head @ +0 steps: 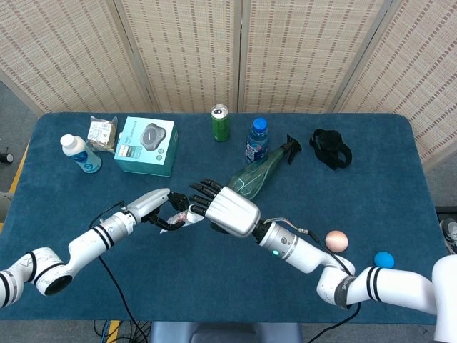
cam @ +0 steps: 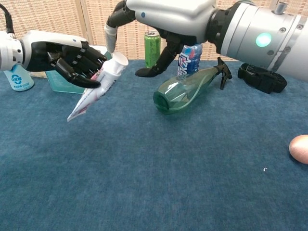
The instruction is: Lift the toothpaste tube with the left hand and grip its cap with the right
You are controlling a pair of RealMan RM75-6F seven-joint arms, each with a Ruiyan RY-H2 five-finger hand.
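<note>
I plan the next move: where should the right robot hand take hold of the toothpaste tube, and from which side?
Probably at the white cap, the free upper end of the toothpaste tube. The left robot hand holds the middle, so the right robot hand should close in from the cap's side, fingers around it.

The left hand is curling around something aloft; the right hand is hovering alongside, fingers spread.
</note>
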